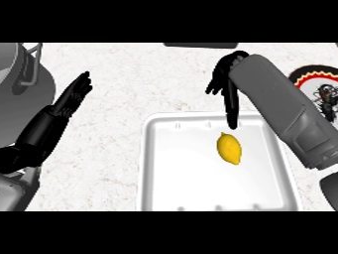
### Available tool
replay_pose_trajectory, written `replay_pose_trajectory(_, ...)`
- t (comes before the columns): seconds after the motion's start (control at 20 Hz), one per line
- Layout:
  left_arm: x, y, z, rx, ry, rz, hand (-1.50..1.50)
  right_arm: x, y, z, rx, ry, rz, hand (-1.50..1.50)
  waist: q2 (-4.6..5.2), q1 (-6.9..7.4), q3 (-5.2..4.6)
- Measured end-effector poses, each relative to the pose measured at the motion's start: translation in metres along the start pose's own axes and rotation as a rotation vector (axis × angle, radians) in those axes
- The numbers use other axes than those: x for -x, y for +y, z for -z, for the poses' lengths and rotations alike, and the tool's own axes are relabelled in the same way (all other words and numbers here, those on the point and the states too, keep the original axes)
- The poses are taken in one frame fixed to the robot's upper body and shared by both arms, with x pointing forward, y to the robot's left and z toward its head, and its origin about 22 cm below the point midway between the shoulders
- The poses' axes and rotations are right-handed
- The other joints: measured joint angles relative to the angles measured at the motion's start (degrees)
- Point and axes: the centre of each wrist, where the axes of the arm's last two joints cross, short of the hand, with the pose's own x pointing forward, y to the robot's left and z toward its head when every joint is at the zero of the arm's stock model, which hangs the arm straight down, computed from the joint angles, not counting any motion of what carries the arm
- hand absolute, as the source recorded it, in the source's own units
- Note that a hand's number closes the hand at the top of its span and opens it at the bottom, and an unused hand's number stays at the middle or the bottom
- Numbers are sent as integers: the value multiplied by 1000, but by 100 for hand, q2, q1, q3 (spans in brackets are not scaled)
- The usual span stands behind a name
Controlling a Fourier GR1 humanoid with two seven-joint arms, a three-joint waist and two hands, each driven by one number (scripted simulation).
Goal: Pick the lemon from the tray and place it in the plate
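At the upper left of the frame a large grey pot (pixel 10 94) sits partly out of view. Just right of it, along the left side, the left hand (pixel 70 101) hangs with fingers straight and relaxed, holding nothing and held above the speckled counter (pixel 128 84).

In the lower middle sits the white tray (pixel 153 168), and the lemon (pixel 229 148) lies in it, right of centre and toward the tray's upper half, touching nothing but the tray floor.

Above the lemon, the right hand (pixel 226 92) hangs from the right forearm, which crosses the tray's upper right corner. Its fingers point down toward the tray, extended rather than curled, and it has hold of nothing; one long finger reaches to just above the lemon's upper end. Whether it touches the tray rim cannot be told.

At the right edge, the plate (pixel 331 94) with its red, white and black pattern is half hidden behind the forearm.

The likely trouble: the lemon is rounded and may roll away if a fingertip nudges one end before the hand closes around it. The forearm also sits close to the plate, so a swing toward it could knock the plate aside.
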Motion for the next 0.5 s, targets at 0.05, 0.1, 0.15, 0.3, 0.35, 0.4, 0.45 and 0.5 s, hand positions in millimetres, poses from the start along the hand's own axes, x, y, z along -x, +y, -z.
replay_pose_trajectory(0.05, 1, 1, 1, -3, 3, -2, 0, 0, 0, 2, -6, 2, -3, -150, 1, -15, -1)
replay_pose_trajectory(0.1, 0, 2, 3, -2, 2, 0, 0, 1, -1, 3, -14, 1, 1, -150, 6, -15, 0)
replay_pose_trajectory(0.15, 1, 1, 4, -4, 4, 3, 0, 3, -1, 4, -23, -1, 3, -150, 9, -23, 0)
replay_pose_trajectory(0.3, 0, 2, 1, -5, 6, 3, 0, 6, 1, 12, -59, -2, 4, -150, 7, -25, 1)
replay_pose_trajectory(0.35, -1, 1, 1, -8, 4, 5, 0, 6, 2, 15, -69, 0, -2, -150, 6, -31, 1)
replay_pose_trajectory(0.4, -1, 0, 0, -7, 1, 6, 0, 9, 2, 16, -75, 2, -4, -150, 9, -26, 2)
replay_pose_trajectory(0.45, -1, 0, 0, -8, 4, 8, 0, 11, 3, 20, -85, 1, -10, -150, 5, -37, 2)
replay_pose_trajectory(0.5, -3, 2, -2, -10, 5, 6, 0, 12, 6, 25, -98, 3, -19, -150, 3, -39, 2)
